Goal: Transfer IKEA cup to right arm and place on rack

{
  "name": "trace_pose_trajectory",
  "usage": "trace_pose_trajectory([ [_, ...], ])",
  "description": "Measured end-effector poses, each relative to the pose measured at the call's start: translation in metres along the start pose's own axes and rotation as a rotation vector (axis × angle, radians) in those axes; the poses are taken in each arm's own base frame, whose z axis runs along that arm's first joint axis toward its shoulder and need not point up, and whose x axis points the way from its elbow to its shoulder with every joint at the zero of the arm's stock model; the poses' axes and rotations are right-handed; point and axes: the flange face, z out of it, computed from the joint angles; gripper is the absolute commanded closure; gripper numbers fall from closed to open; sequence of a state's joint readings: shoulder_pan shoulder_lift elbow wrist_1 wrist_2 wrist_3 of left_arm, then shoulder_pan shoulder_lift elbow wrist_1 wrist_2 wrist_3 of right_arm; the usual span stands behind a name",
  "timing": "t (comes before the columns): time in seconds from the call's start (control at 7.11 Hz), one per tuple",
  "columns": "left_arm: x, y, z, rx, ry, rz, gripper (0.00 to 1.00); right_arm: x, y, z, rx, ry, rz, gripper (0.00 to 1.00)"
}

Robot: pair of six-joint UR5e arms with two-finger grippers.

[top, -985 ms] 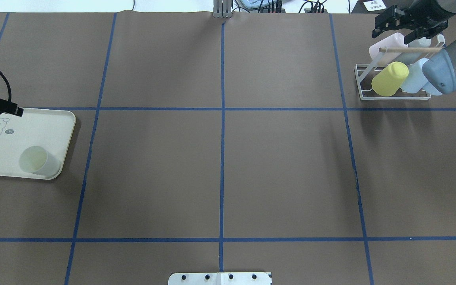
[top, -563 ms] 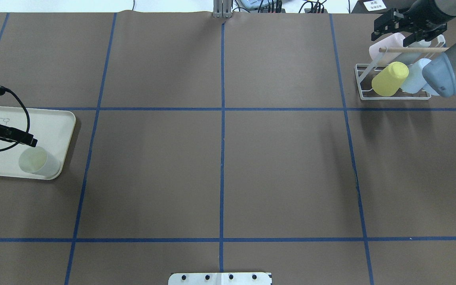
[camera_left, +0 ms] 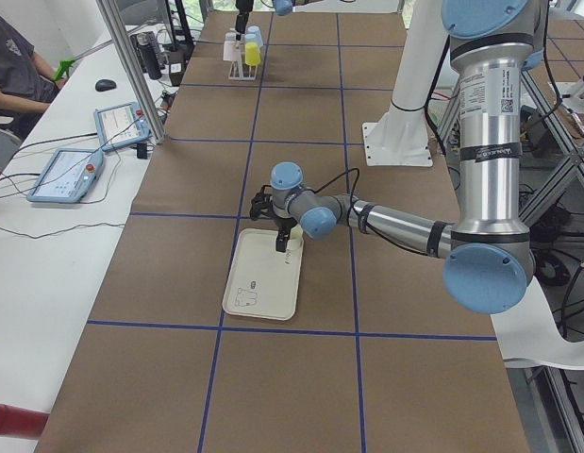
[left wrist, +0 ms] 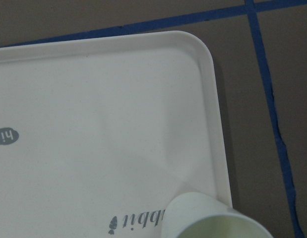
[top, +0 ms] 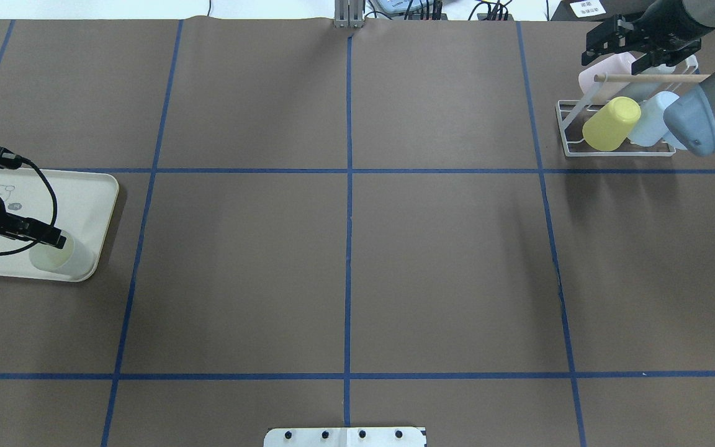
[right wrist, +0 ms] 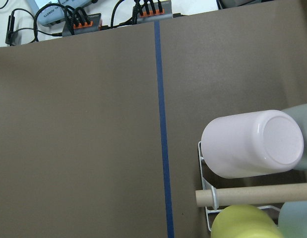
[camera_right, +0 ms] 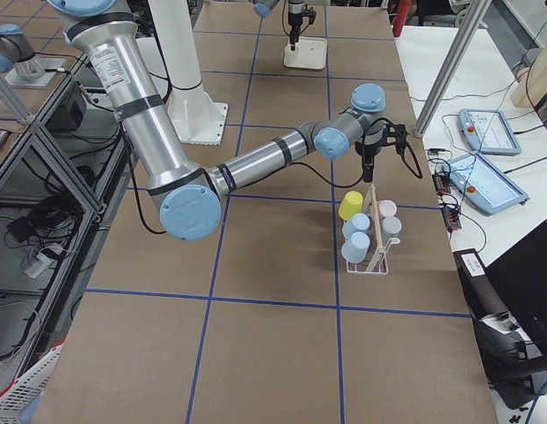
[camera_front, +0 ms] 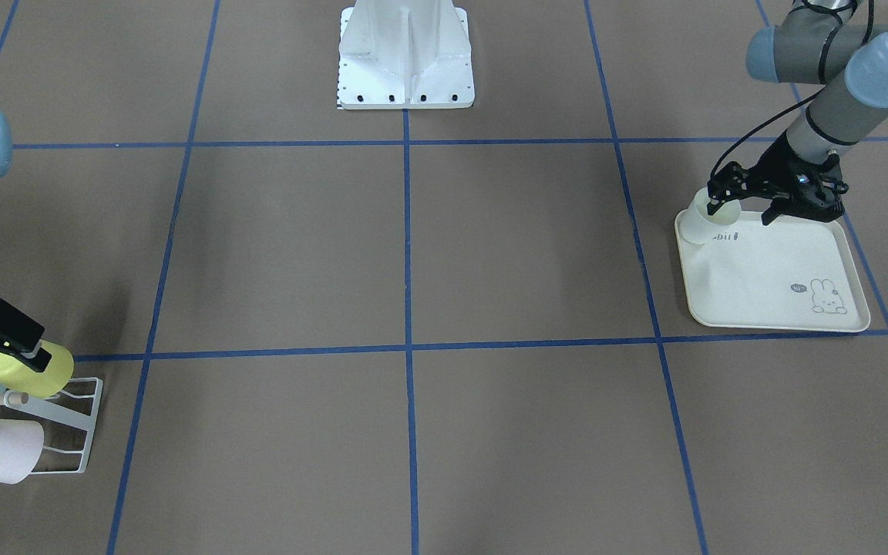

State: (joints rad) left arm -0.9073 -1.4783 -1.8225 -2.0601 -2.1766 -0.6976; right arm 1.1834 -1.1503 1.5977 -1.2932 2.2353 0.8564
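Cup [camera_front: 700,223] is standing in the tray's [camera_front: 768,285] corner beside print reading "hi" and "bbit", with the left jaws gaping open at its rim. Overhead, those jaws have dropped onto it since earlier. The right jaws are hanging released over the rack [top: 565,133].

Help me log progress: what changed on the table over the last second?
The left hand swept along the tray toward the robot and now hangs open at the rim of the cup, apparently not gripping it. The right arm barely shifted; the right hand stayed open above the rack. The cup, tray and racked cups did not move.
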Motion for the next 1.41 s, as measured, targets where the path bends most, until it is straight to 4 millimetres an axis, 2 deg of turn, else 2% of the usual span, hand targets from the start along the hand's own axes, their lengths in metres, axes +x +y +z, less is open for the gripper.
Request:
trace_pose_trajectory([
  [0.14, -0.003, 0.005, 0.002, -0.011, -0.002, -0.004, 0.61, -0.002, 0.002, -0.001, 0.002, -0.003, 0.001, 0.02],
  [0.42, -0.004, 0.009, 0.005, -0.026, 0.000, -0.008, 1.00, -0.003, 0.004, -0.004, 0.005, -0.007, -0.002, 0.02],
  [0.84, -0.002, 0.012, 0.005, -0.037, 0.013, -0.013, 1.00, -0.007, 0.007, -0.010, 0.012, -0.015, -0.010, 0.02],
  [0.98, -0.007, 0.013, -0.005, -0.042, 0.036, -0.025, 1.00, -0.008, 0.008, -0.012, 0.015, -0.018, -0.013, 0.02],
  [1.27, -0.028, 0.004, -0.048, 0.013, 0.074, -0.074, 1.00, -0.016, 0.010, -0.021, 0.029, -0.031, 0.008, 0.02],
  [1.41, -0.023, -0.003, -0.063, 0.044, 0.091, -0.087, 1.00, -0.022, 0.014, -0.027, 0.036, -0.042, 0.032, 0.02],
])
